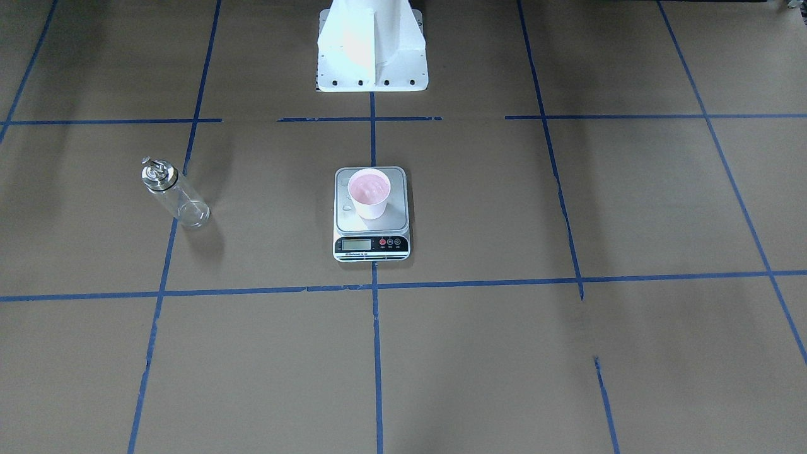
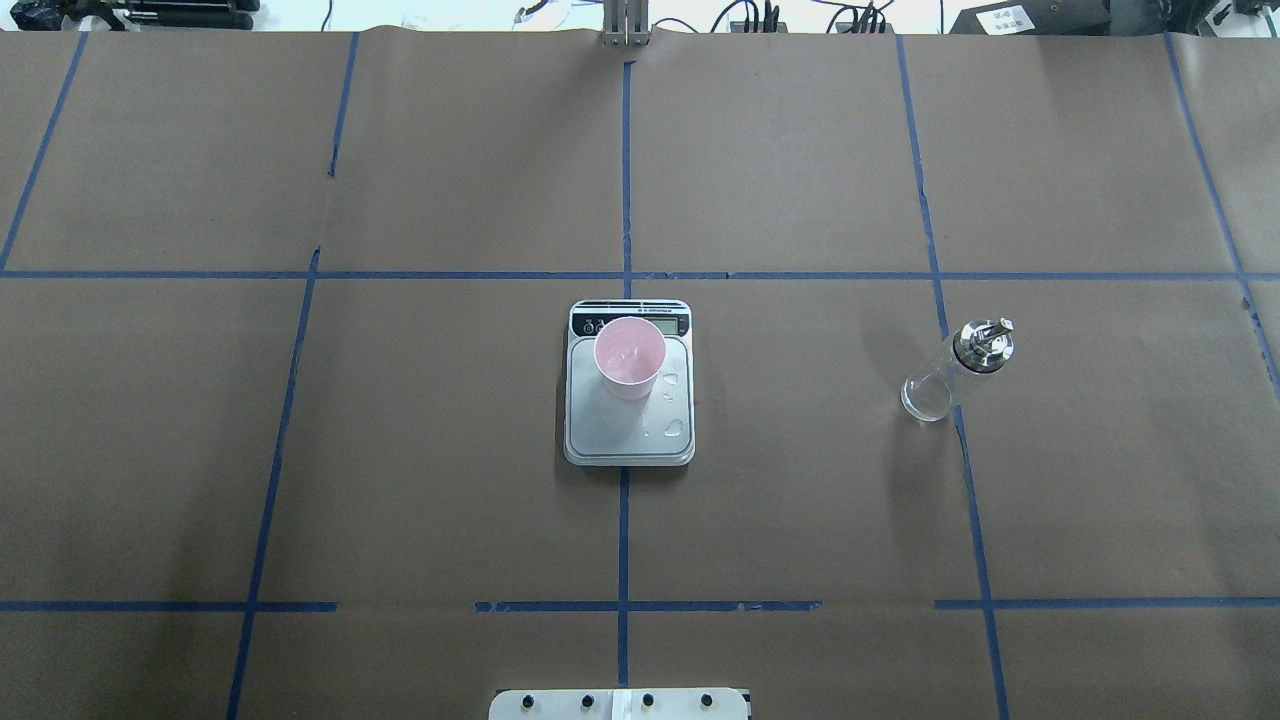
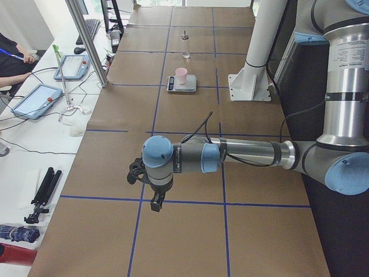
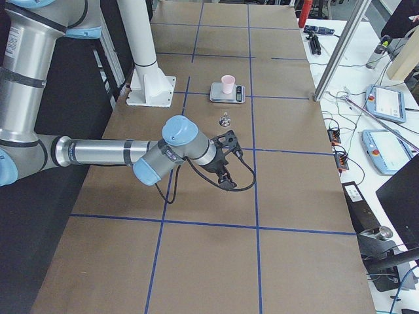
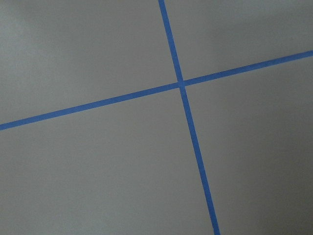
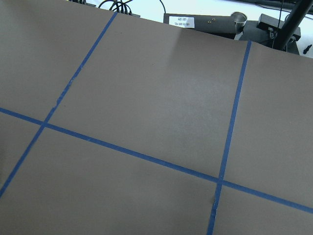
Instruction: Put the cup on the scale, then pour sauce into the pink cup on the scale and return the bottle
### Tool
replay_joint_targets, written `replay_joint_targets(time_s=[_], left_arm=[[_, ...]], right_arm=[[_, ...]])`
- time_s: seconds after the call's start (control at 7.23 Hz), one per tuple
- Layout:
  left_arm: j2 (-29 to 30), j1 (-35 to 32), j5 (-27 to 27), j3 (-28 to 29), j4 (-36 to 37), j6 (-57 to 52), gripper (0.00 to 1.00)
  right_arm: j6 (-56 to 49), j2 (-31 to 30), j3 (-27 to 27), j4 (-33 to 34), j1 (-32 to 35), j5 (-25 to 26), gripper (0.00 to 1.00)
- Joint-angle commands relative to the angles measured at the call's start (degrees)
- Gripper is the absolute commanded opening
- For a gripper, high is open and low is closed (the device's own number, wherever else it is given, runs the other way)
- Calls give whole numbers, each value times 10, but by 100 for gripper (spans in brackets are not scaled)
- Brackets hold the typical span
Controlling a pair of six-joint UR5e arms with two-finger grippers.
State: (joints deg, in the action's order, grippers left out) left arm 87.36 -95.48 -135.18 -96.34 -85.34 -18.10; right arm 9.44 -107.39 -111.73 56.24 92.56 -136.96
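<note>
Cup (image 1: 369, 194) stands upright on scale (image 1: 371, 217), mid-counter (image 1: 504, 353). Bottle (image 1: 174, 192) stands upright, well apart on the robot's right side. Left gripper (image 3: 155, 202) and right gripper (image 4: 224, 178) hang over bare counter; both are open.

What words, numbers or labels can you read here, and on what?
Nothing is legible.
Steel-topped kitchen scale: LCD display and print on its black front strip, too small to read.
White sticker on dark equipment beyond the table: blurred.
White label on a black box: too small.
Pale pink cup, clear glass bottle: no print visible.
</note>
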Motion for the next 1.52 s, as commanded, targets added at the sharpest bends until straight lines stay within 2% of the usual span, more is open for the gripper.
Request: replay_joint_targets(time_s=[0.0,0.14,0.28,0.41,0.69,0.97,1.11,1.38], left_arm=[[0,-1,0,0,1,0,100],[0,-1,0,1,2,0,100],[0,-1,0,1,2,-1,100],[-1,0,0,2,1,-1,100],[0,0,1,5,-1,-1,100],[-1,0,2,1,5,-1,100],[0,1,2,0,4,-1,100],[0,1,3,-1,6,0,100]], right_arm=[[-62,15,-14,158,15,2,100],[-65,26,-12,242,-16,78,100],[-68,34,1,303,-13,168,100],[-68,36,25,323,-15,153,100],[-66,36,83,315,-22,103,100],[-65,37,84,317,-22,84,100],[-65,52,86,317,-23,55,100],[-65,54,85,315,-22,42,100]])
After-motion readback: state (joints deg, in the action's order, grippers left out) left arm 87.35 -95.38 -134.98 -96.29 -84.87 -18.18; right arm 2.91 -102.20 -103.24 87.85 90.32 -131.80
